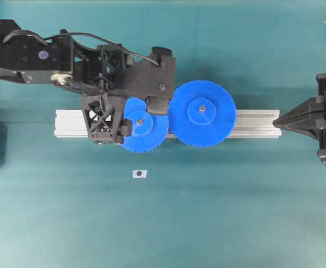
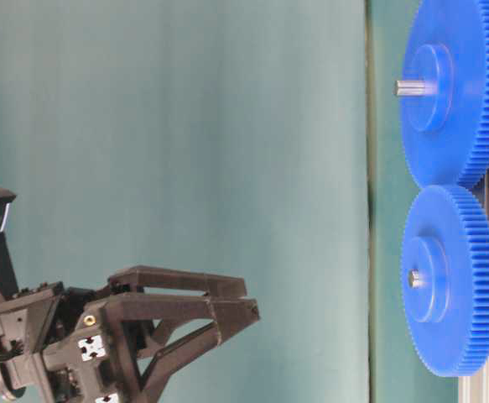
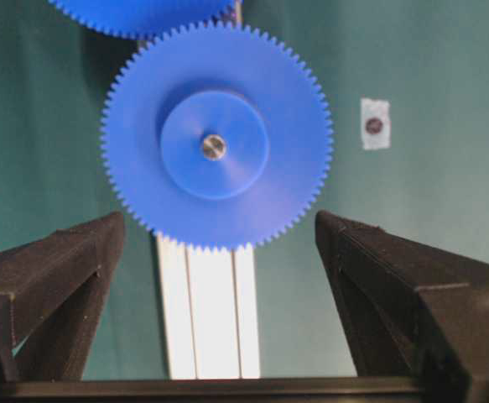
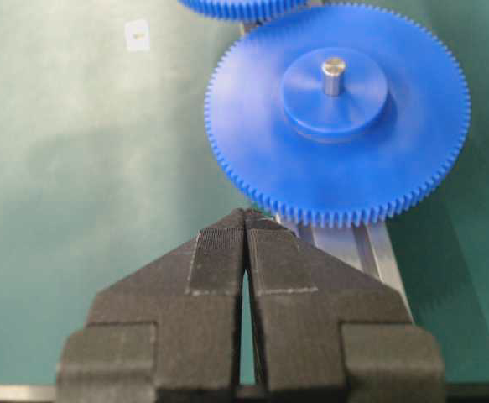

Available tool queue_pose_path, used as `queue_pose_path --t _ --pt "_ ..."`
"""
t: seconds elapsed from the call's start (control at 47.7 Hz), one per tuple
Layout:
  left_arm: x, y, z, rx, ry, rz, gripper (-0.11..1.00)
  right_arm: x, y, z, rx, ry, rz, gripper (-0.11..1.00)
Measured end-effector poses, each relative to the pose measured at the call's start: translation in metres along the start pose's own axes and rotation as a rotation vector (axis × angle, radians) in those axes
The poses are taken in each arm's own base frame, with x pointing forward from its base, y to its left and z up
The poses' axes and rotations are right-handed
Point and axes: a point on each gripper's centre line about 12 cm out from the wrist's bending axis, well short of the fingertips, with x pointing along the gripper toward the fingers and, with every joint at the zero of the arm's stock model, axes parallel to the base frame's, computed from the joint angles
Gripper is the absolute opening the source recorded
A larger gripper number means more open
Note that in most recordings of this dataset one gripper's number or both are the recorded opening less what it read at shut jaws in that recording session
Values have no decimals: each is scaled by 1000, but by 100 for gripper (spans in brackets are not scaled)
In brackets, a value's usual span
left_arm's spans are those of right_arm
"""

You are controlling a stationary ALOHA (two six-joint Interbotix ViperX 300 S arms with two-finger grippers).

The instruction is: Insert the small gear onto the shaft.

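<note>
The left gripper (image 3: 219,243), fingers spread wide and holding nothing, is hovering beside the small gear (image 1: 143,126), which is already sitting on its shaft (image 3: 214,147) (the right gripper (image 4: 246,218) is resting closed).

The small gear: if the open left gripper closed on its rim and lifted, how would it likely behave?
The small gear looks like rigid moulded plastic, so probably stiff and light. Its fine teeth may give the left gripper some bite. A metal pin tip shows in its hub, so it may resist lifting.
</note>
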Motion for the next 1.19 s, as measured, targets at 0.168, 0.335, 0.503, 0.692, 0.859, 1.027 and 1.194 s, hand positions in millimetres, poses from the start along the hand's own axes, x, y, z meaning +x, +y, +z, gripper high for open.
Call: queue_pose_path --t 0.168,0.335,0.503,0.692,0.859,1.027,1.194 --pt "-1 -1 0 0 -6 0 92 0 0 -1 6 2 0 3" --pt "-2 -1 2 3 -22 1 92 0 0 -1 6 2 0 3" --pt "-5 -2 3 4 -35 2 92 0 0 -1 6 3 -1 3" --pt "-5 -2 4 5 -40 2 92 0 0 -1 8 3 -1 3" --pt "-6 -3 5 8 -49 2 91 0 0 -1 22 3 -1 3" --pt "-9 -4 5 9 -60 3 91 0 0 -1 22 3 -1 3" --pt "-9 -5 5 11 -60 2 91 0 0 -1 22 3 -1 3"
